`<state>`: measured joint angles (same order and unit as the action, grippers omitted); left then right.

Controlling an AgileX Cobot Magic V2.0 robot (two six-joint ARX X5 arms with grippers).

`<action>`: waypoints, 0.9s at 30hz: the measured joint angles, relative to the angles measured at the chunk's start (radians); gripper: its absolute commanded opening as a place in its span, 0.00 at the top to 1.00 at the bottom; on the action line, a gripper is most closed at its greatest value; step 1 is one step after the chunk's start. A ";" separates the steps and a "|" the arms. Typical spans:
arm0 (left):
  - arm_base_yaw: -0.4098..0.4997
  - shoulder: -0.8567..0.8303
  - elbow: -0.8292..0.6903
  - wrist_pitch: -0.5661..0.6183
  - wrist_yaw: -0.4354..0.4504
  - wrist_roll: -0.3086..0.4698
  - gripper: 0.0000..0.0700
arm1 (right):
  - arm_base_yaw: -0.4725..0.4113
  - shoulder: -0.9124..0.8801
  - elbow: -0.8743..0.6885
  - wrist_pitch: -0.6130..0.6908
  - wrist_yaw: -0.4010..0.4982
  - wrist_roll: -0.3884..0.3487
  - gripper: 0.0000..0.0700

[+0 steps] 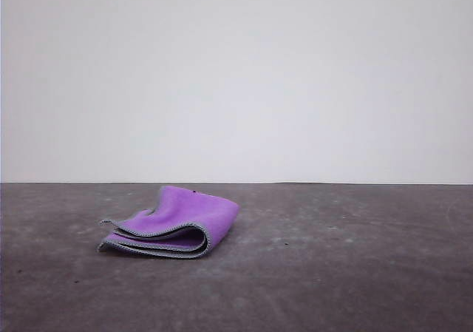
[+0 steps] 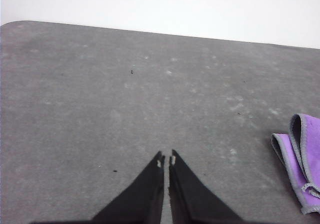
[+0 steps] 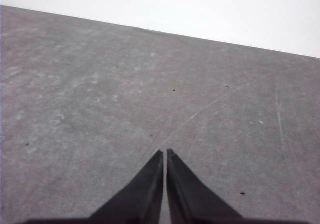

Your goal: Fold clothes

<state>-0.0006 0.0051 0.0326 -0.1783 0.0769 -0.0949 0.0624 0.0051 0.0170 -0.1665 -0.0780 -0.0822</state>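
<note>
the purple cloth lies on the grey table left of centre in the front view, already doubled into a loose stack of layers with its grey hem curling open toward the camera, so the fold looks largely done and doing the rest well would mean pressing or squaring those gaping layers rather than lifting them apart. the left gripper and the right gripper each hover over bare table with fingers together and holding nothing. the left wrist view catches the cloth's hemmed edge just off to that arm's side, while the front view alone shows the whole stack.
</note>
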 measured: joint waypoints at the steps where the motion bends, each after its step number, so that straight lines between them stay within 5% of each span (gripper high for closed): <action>1: 0.000 0.000 0.000 0.000 0.000 0.000 1.00 | 0.000 0.000 0.000 0.000 0.000 0.000 0.99; 27: 0.000 0.000 0.000 0.000 0.000 0.000 1.00 | 0.000 0.000 0.000 0.000 0.000 0.000 0.99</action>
<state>-0.0006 0.0051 0.0326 -0.1780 0.0769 -0.0949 0.0624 0.0051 0.0166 -0.1665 -0.0780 -0.0822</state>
